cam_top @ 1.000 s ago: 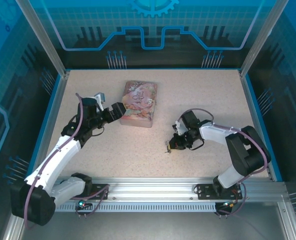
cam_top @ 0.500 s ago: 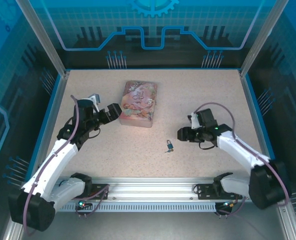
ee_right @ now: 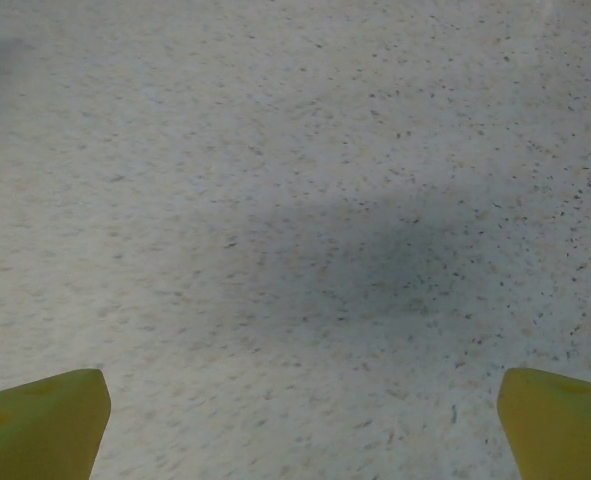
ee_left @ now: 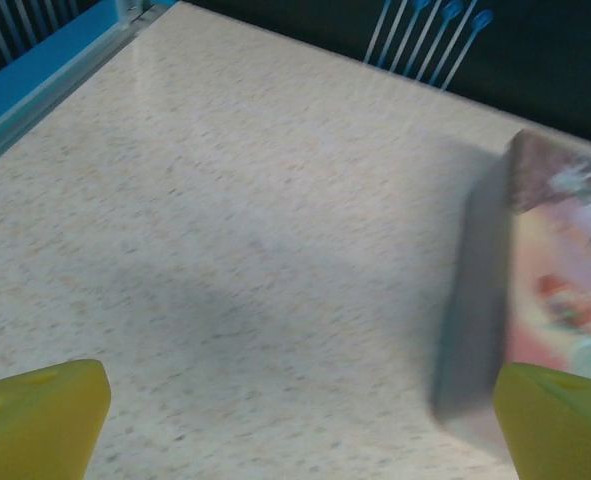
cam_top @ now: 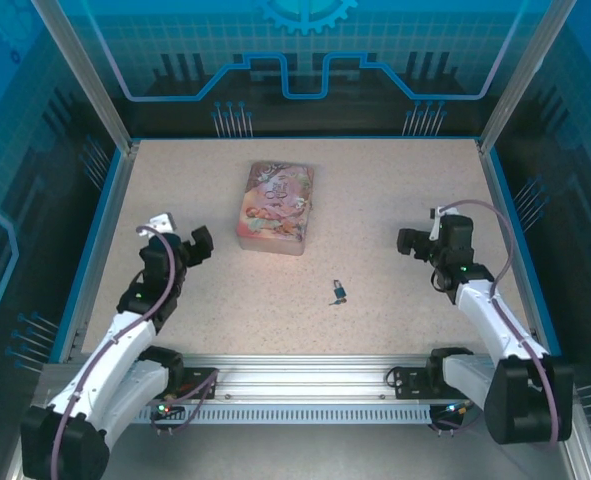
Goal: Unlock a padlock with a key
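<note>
Padlock lying free on table, can't tell if unlocked tbh. Left gripper & right gripper spread wide, empty.

Bright even light, blurred wrist views

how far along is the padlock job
Done: cannot tell; the tiny teal-blue padlock with silvery shackle lies on the speckled beige table, too small to show whether it is open. In hand: nothing; left claw and right claw both stand open, apart from it. Left: possibly the unlocking itself.
</note>
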Action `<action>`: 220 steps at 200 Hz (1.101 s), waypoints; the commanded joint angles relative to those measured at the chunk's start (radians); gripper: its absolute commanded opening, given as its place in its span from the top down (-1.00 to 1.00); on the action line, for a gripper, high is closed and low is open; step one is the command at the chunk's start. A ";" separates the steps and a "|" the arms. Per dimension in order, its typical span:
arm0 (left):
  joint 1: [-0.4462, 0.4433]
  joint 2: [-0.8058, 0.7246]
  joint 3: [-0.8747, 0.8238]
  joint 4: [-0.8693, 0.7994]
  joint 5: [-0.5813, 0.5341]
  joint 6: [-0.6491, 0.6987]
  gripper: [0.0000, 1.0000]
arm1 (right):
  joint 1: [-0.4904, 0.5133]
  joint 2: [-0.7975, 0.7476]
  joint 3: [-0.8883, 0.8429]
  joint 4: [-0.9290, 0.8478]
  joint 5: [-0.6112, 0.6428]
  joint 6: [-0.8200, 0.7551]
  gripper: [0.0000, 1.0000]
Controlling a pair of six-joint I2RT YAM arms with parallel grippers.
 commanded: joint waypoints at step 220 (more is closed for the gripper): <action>0.191 0.773 -0.057 0.988 0.396 0.305 -0.98 | 0.058 0.431 -0.094 0.796 -0.065 -0.230 -1.00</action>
